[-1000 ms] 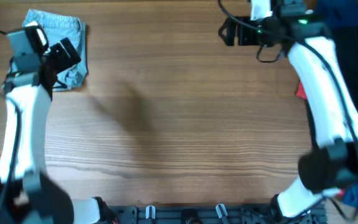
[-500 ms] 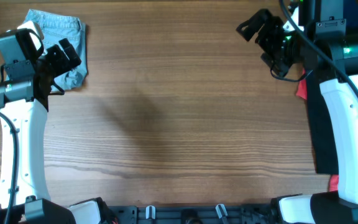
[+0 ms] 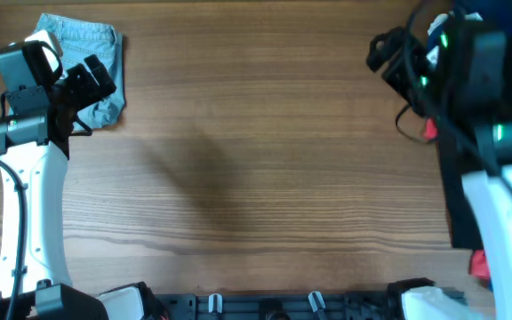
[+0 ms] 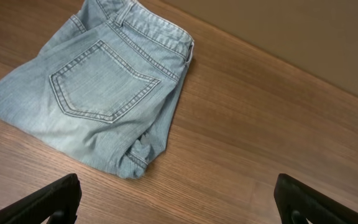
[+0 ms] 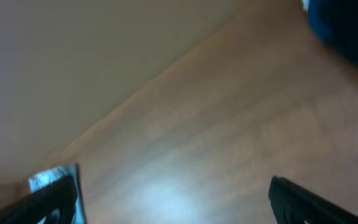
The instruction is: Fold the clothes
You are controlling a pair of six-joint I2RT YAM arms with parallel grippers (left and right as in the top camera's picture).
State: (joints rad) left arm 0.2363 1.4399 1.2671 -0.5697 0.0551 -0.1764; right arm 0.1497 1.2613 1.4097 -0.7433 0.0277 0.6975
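The light blue denim shorts (image 3: 87,55) lie folded into a small bundle at the table's far left corner. In the left wrist view the shorts (image 4: 98,93) show a back pocket and the waistband. My left gripper (image 3: 85,89) is open and empty, just in front of the shorts; its finger tips frame bare wood in the left wrist view (image 4: 179,202). My right gripper (image 3: 394,58) is open and empty at the far right, raised over the table. The right wrist view is blurred and shows its fingers (image 5: 173,202) wide apart over wood, with the shorts (image 5: 51,177) small and far off.
A heap of dark blue, black and red clothes (image 3: 505,107) lies along the table's right edge, under the right arm. It shows as a dark blur in the right wrist view (image 5: 347,28). A beige wall stands behind the table's far edge (image 4: 303,43).
My right arm has swung from the far middle to the right, over the clothes heap. My left arm has lifted slightly back from the shorts, then stayed still.
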